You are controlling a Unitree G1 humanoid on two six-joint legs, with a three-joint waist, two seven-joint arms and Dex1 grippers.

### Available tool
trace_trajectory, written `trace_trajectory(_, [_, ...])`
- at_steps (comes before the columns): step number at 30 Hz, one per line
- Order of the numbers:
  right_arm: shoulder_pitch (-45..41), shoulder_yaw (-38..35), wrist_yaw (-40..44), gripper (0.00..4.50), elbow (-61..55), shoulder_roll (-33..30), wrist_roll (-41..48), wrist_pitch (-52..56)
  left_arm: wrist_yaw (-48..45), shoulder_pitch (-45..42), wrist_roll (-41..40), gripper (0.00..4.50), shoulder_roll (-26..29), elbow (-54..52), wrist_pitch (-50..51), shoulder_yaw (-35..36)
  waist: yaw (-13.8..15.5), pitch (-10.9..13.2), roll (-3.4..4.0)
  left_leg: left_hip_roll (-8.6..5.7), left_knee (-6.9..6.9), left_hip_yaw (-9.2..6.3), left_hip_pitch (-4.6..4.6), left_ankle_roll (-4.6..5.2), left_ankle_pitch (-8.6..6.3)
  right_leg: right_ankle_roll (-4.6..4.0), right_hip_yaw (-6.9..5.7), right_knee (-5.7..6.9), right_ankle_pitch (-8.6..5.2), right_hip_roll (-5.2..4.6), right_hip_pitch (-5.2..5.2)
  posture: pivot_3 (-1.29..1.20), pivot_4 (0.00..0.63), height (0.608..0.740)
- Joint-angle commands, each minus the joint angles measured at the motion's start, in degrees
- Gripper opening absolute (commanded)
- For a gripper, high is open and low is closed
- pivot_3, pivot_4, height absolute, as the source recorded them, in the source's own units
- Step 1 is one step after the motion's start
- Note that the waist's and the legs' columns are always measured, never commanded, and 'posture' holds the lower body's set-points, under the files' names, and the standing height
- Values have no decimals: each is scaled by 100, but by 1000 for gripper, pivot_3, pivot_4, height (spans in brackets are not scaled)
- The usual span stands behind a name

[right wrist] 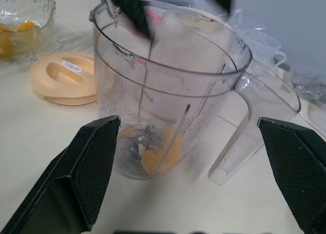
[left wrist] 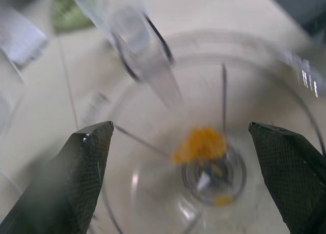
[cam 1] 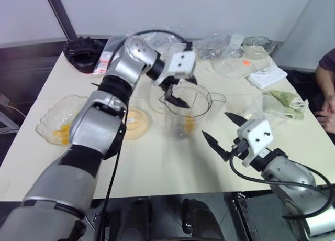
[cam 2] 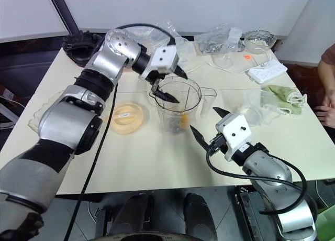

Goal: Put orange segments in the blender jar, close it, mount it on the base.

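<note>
The clear blender jar [cam 1: 184, 114] stands upright mid-table, handle toward my right. A few orange segments [left wrist: 199, 144] lie at its bottom by the dark blade hub. My left gripper [cam 1: 183, 91] hovers open and empty just above the jar's mouth, pointing down into it. My right gripper [cam 1: 217, 127] is open and empty near the front of the table, aimed at the jar's handle side. More orange segments [cam 1: 63, 132] lie in a wavy glass bowl [cam 1: 52, 117] at the left. The white base [cam 1: 155, 97] is mostly hidden behind the jar.
A round pale orange lid [cam 1: 135, 122] lies flat left of the jar. Plastic bags [cam 1: 220, 44], a black object [cam 1: 84, 53], a white power strip [cam 1: 267, 76] and a green cloth [cam 1: 285, 102] lie around the table. A person's hand [cam 1: 327, 107] rests at the right edge.
</note>
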Motion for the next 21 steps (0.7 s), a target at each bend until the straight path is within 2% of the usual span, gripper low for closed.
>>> trace_trajectory(1, [12, -15, 43, 4500, 32, 83, 6, -221, 518, -499, -472, 4453, -50, -80, 675, 577, -5, 0, 0, 0, 0, 0, 0, 0, 0, 1, 0, 0, 0, 0, 0, 0, 150, 740])
trace_trajectory(6, [221, -168, 153, 4500, 214, 92, 7, -438, 1002, -717, -999, 4453, 279, -536, 1775, 1200, -39, 0, 1, 1, -3, 1, 4, 1, 0, 7, 0, 1, 1, 1, 0, 0, 150, 740])
trace_trajectory(9, [316, -288, 164, 4500, 327, 98, -15, -580, 1271, -216, -1309, 4453, 616, -1439, 2293, 1502, -78, -3, 9, 3, -9, 0, 11, 0, 0, 6, 1, 9, 1, 5, 0, 0, 150, 740])
trace_trajectory(12, [369, -406, 138, 4500, 399, 164, 43, -658, 1295, 765, -1587, 4453, 1012, -3179, 3157, 1483, -96, -7, 23, 9, -13, -1, 21, 0, 0, 4, 5, 19, 1, 7, 0, 0, 150, 740])
trace_trajectory(15, [381, -613, 2, 4500, 533, 306, 103, -650, 1622, 1766, -2573, 4453, 1355, -5250, 5406, 1728, -135, -1, 24, 15, -11, -9, 24, -1, 1, 2, 17, 31, 1, 9, 0, 0, 150, 740])
trace_trajectory(16, [400, -692, -87, 4500, 628, 343, 45, -599, 1646, 2392, -2980, 4453, 1563, -6221, 5974, 1818, -143, -1, 24, 19, -8, -13, 22, -2, 2, 2, 17, 34, 1, 8, 0, 0, 150, 740])
trace_trajectory(19, [426, -980, -257, 4500, 810, 467, 139, -466, 1635, 3748, -3941, 4453, 2039, -8144, 6795, 2119, -169, 0, 29, 22, -9, -8, 23, -3, 2, 3, 34, 29, 1, -1, -1, 0, 150, 740])
trace_trajectory(21, [421, -1182, -334, 4500, 877, 565, 290, -385, 1742, 4271, -4376, 4453, 2236, -8768, 7056, 2288, -147, 0, 29, 22, -13, -2, 25, -4, 2, -1, 43, 26, -1, -2, -1, 0, 150, 740])
